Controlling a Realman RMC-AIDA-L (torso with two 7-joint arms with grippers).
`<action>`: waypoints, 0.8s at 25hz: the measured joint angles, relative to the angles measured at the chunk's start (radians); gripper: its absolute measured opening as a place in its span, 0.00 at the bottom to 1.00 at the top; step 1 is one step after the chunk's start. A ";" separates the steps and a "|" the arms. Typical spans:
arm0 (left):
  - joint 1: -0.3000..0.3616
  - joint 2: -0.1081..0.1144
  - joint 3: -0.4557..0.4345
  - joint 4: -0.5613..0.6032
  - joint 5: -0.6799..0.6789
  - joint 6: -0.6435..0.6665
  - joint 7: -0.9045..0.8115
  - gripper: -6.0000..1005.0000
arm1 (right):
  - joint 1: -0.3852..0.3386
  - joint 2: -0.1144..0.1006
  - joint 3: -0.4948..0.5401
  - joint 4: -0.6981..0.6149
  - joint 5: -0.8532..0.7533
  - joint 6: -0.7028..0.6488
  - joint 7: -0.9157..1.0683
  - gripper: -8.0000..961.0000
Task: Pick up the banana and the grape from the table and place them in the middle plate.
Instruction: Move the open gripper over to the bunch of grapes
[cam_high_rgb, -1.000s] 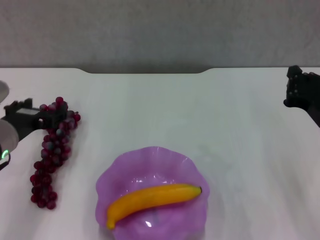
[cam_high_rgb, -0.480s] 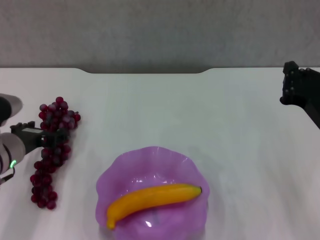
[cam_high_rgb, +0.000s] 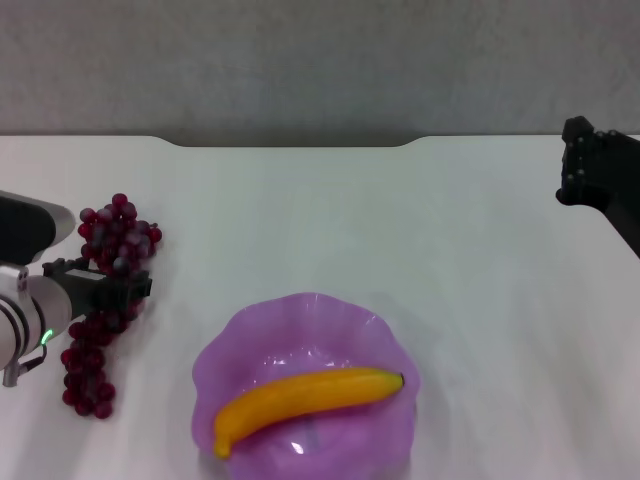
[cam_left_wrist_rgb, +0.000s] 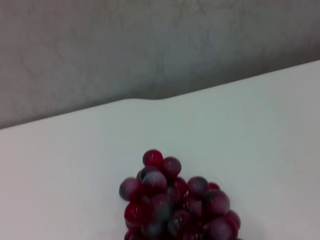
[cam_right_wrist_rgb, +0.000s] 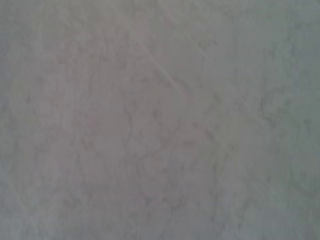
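The banana (cam_high_rgb: 310, 395) lies across the translucent purple middle plate (cam_high_rgb: 300, 306) at the front centre of the table (cam_high_rgb: 400, 230). The grape (cam_high_rgb: 117, 235) bunch lies on the table left of the plate, running from far to near. My left gripper (cam_high_rgb: 120, 288) reaches in from the left edge and sits over the middle of the bunch, covering part of it. In the left wrist view the far end of the grape (cam_left_wrist_rgb: 175, 207) shows close up. My right gripper (cam_high_rgb: 582, 172) hovers at the far right, away from everything.
The table's notched far edge (cam_high_rgb: 300, 145) meets a grey wall. The right wrist view holds only a plain grey surface.
My left gripper has come down toward the grape bunch. The right gripper has drifted slightly left. Banana and plate are unchanged.
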 joint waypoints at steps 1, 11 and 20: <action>-0.006 0.000 0.000 0.013 -0.001 0.003 0.000 0.87 | 0.000 0.000 -0.002 -0.002 0.000 0.000 0.000 0.03; -0.046 0.000 0.000 0.114 -0.008 0.060 0.001 0.87 | -0.003 -0.002 -0.017 -0.020 -0.001 0.000 0.000 0.03; -0.055 0.000 0.000 0.135 -0.008 0.061 0.001 0.87 | -0.002 -0.002 -0.020 -0.021 0.001 0.000 0.000 0.03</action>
